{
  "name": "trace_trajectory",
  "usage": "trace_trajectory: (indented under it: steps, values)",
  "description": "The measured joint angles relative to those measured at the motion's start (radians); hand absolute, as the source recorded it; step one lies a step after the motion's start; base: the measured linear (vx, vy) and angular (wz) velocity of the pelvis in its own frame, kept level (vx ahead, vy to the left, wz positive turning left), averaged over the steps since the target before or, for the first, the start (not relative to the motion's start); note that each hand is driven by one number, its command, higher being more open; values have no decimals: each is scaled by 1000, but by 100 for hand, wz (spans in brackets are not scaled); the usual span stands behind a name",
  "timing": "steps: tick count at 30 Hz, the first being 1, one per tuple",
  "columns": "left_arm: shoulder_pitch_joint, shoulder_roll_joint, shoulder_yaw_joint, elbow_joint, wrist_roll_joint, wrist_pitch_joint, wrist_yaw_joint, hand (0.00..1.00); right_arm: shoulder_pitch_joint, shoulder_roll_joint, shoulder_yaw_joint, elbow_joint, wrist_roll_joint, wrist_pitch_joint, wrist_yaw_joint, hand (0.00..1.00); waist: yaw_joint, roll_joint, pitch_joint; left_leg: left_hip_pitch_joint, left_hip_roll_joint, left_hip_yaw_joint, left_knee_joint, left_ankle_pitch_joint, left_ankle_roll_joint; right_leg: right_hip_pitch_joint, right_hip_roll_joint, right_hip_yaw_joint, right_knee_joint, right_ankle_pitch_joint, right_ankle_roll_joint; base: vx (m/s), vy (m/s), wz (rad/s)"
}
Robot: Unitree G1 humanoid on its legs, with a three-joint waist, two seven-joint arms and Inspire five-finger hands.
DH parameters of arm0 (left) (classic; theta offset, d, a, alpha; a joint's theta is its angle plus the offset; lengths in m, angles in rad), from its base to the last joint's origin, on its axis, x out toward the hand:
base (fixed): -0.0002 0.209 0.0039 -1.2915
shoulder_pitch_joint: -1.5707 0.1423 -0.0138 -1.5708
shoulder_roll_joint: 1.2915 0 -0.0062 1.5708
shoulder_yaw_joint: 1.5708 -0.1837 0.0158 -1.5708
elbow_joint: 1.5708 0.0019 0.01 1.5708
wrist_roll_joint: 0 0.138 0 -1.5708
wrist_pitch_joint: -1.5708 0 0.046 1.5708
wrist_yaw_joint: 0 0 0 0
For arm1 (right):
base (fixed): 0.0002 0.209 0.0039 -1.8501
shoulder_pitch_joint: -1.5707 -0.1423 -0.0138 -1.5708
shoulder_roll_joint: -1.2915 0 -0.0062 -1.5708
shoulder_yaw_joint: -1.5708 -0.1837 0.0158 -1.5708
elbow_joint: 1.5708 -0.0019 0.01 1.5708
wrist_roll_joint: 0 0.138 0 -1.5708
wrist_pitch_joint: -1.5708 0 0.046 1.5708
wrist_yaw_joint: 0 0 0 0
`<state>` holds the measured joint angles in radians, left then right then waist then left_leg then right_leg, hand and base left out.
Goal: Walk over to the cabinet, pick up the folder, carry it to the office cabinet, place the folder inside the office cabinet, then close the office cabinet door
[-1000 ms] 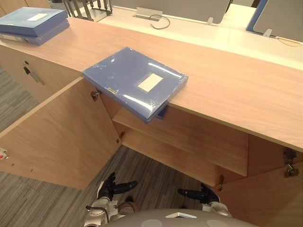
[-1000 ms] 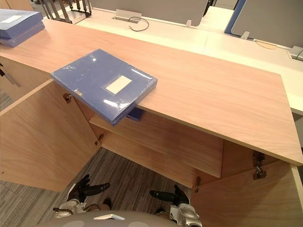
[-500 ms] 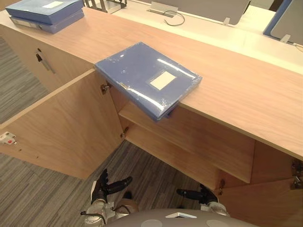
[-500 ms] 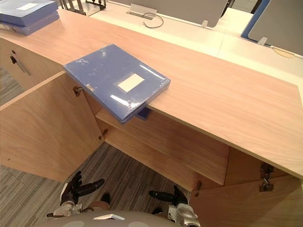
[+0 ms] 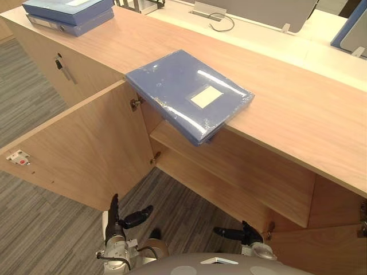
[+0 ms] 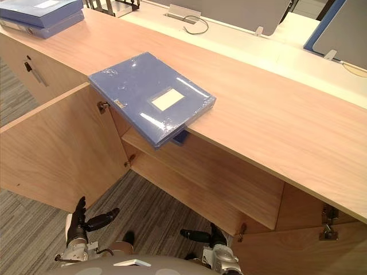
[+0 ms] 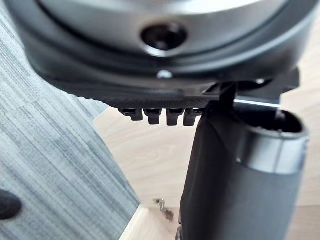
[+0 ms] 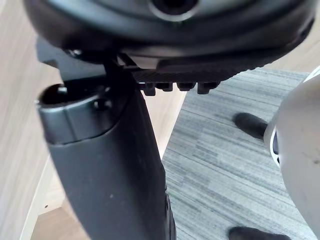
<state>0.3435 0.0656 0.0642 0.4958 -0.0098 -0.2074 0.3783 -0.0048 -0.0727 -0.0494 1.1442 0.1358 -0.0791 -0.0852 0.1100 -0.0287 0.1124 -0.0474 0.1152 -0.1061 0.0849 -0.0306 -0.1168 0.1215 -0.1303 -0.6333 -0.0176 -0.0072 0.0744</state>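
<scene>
A blue folder (image 5: 189,94) with a pale label lies on the wooden cabinet top (image 5: 298,114), one corner jutting past the front edge above the open compartment. Under it the cabinet stands open, with a shelf (image 5: 229,166) inside. The left door (image 5: 80,154) is swung wide open toward me. My left hand (image 5: 117,220) hangs low over the carpet, fingers straight and empty. My right hand (image 5: 238,234) hangs low by the cabinet's lower right, fingers straight and empty too. Both hands are well below the folder.
Two more blue folders (image 5: 69,10) are stacked at the far left of the top. The right door (image 6: 321,246) stands open at the lower right. A drawer front with a dark handle (image 5: 64,67) sits left of the open door. A pale desk (image 6: 241,40) with cables lies behind.
The whole picture has shifted: the camera has moved closer and leftward, so folder and cabinet sit further right. My left hand has swung slightly to the left and tilted upward.
</scene>
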Motion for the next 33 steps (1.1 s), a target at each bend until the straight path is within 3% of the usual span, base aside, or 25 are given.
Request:
trace_trajectory:
  steps: [11,23,33]
  values:
    - [18,-21,22,-285,339,-5,194,100,-19,0,64,24,7,-17,-32,100,22,-3,-2,-15,0,1,11,0,1,-20,-5,5,20,-7,-8,0,0,0]
    - [54,-33,18,-624,493,-5,237,100,-23,0,83,62,7,-21,-33,100,23,1,-12,-51,1,-6,49,-11,8,-53,-9,29,62,-34,0,-8,1,1]
    - [58,-50,14,-668,535,-6,259,100,-21,-1,78,83,5,-21,-27,100,23,10,-29,-50,5,-5,71,-19,14,-52,-10,39,92,-55,-2,-2,-1,1]
